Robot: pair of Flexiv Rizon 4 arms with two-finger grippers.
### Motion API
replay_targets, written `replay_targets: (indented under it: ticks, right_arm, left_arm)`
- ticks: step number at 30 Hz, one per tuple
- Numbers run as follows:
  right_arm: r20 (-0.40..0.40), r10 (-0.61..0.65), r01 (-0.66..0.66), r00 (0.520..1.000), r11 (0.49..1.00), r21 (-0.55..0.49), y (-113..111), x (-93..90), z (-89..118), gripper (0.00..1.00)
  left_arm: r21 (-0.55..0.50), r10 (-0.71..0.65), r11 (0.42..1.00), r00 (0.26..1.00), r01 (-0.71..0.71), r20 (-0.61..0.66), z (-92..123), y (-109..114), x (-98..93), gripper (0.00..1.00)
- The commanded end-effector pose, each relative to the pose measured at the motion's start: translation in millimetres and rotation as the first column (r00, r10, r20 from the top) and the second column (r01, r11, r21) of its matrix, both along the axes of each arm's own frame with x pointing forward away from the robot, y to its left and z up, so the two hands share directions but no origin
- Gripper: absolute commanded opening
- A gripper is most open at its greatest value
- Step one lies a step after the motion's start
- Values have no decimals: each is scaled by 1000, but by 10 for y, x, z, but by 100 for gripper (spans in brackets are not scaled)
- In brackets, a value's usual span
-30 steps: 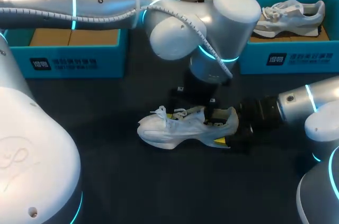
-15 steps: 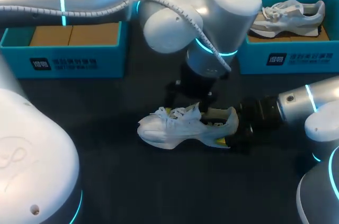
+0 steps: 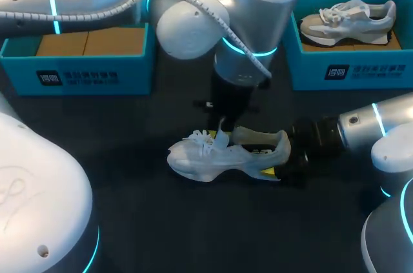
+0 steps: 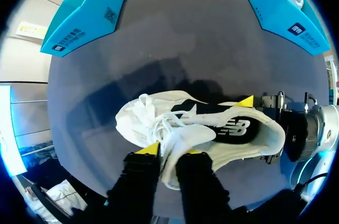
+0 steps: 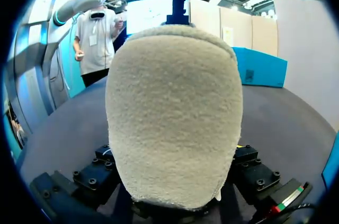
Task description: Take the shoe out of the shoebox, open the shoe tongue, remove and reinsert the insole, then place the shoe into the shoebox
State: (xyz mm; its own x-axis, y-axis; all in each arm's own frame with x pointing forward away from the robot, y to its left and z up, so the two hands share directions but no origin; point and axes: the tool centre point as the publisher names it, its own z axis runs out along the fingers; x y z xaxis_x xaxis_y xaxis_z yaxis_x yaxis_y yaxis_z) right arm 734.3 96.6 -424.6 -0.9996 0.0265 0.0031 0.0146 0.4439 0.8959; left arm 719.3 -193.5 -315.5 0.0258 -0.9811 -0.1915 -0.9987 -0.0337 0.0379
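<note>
White shoe (image 3: pixel 213 157) stood on dark table (image 3: pixel 129 208), left gripper (image 4: pixel 170 151) pinched its tongue (image 4: pixel 184 136) (fingers tight), right gripper (image 3: pixel 279 157) clamped its heel (image 5: pixel 175 102).

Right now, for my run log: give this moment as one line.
left hand: shut on tongue | right hand: shut on shoe heel | shoe: on table | insole: in shoe

The shoe (image 3: pixel 226 153) is made of white woven cloth; its heel (image 5: pixel 175 113) is covered in rough, nubbly cream fabric. Under the shoe, the table (image 3: pixel 161 221) is finished dark and matt. Behind the shoe, the shoebox (image 3: pixel 90 73) is of matt teal card. Above the shoe, the left arm (image 3: pixel 258 8) is cased in smooth, glossy silver.
</note>
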Motion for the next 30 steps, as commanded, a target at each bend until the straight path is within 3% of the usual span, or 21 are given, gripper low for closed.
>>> replay_targets:
  ticks: [1,11,30]
  right_arm:
    - [0,-1,1,1000,1000,-3,28,8,-47,0]
    - [0,-1,1,1000,1000,-3,28,8,-47,0]
    - [0,-1,1,1000,1000,-3,28,8,-47,0]
  left_arm:
    - [-46,16,999,1000,-16,1,59,172,-31,0]
    - [-69,77,995,997,-76,8,105,432,-38,0]
    - [32,188,982,982,-188,-8,-525,772,49,0]
